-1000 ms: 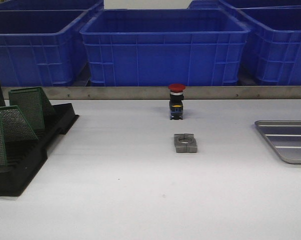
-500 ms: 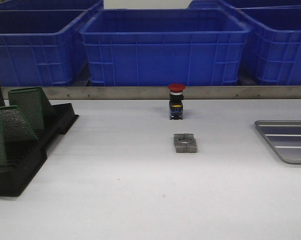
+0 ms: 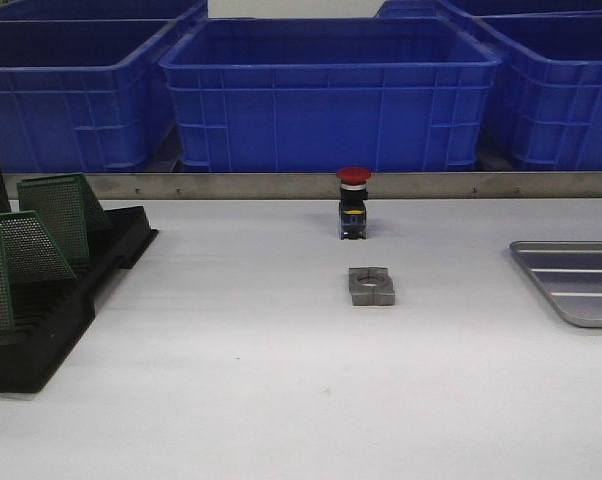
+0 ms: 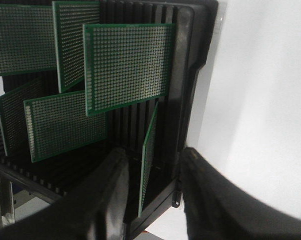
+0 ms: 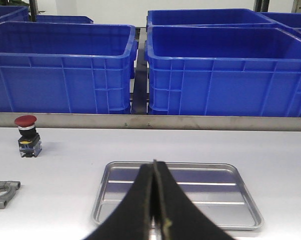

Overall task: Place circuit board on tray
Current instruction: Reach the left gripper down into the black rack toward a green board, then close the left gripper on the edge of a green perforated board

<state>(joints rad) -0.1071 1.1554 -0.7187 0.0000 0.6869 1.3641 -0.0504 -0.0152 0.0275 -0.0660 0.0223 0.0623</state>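
Table edges: the white table surface (image 3: 231, 390) ends at a steel rail (image 3: 181, 185) on its far side; large blue plastic crates (image 3: 326, 95) stand behind the rail.
Open room: the middle of the table holds only a red-capped push-button switch (image 3: 353, 203) and a small grey metal clamp block (image 3: 371, 286), well apart from both the rack and the tray.
Rack: a black slotted plastic rack (image 3: 51, 300) lies at the table's left edge, cut off by the front view.
Circuit boards: green perforated rectangular circuit boards (image 4: 128, 67) stand on edge in the rack slots, several leaning.
Nearest board: one green circuit board seen edge-on (image 4: 149, 155) stands in a slot between the left gripper's fingers, long axis running up out of the rack.
Left gripper (image 4: 153, 195): spread, one black finger (image 4: 113, 195) on each side of that board; contact cannot be made out.
Tray: the shallow silver-grey metal tray (image 5: 178, 194) lies flat at the table's right, empty, long axis across the right wrist view; the front view cuts it off.
Right gripper (image 5: 154, 200): fingers pressed together, holding nothing, short of the tray's near rim.
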